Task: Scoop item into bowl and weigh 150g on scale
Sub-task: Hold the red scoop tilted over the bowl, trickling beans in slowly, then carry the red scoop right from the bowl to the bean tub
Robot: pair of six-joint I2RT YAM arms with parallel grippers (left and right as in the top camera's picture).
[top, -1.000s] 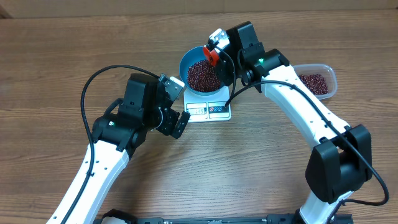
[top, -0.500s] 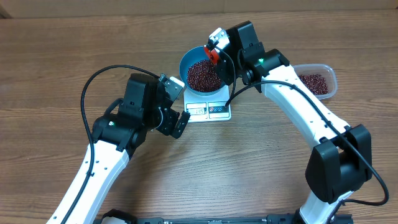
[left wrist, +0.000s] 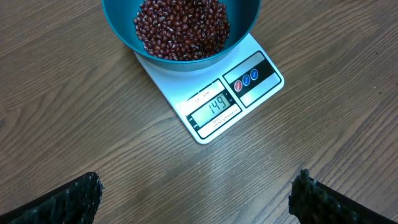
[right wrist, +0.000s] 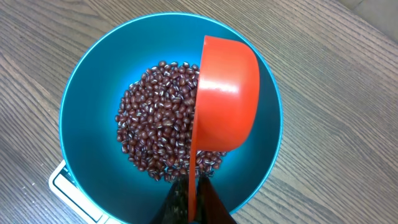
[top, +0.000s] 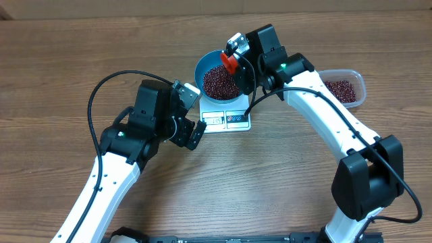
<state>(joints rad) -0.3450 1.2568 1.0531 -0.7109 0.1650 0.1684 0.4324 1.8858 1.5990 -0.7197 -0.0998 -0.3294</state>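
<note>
While scoop (right wrist: pixel 227 93) hides some beans (right wrist: pixel 155 124) | right claw (right wrist: pixel 189 198) clamps scoop | left claw (left wrist: pixel 199 198) wide

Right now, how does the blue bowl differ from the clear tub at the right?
The blue bowl is round and opaque; the clear tub is rounded-rectangular and see-through. The bowl stands on the scale, the tub on the table. The red scoop is tipped over the bowl, away from the tub. Both hold red-brown beans.
</note>
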